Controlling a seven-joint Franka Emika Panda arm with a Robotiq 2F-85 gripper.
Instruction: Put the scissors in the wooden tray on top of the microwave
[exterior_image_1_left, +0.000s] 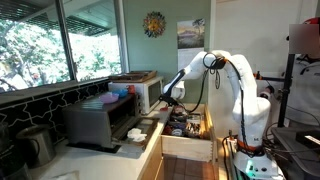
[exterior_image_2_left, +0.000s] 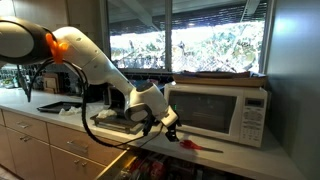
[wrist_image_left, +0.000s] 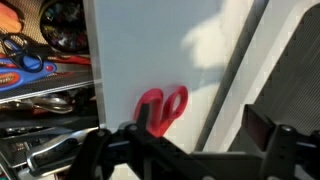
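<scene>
The black two-finger gripper (wrist_image_left: 200, 130) is held over the red-handled scissors (wrist_image_left: 162, 108), fingers spread apart so that they can be straddled.

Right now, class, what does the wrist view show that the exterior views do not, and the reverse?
Wrist view only: blue handles among the clutter in the open drawer. Exterior views only: the wooden tray on top of the microwave and the robot's arm. Shared: the red scissors lying on the white counter, with the open gripper close by, not holding them.
</scene>
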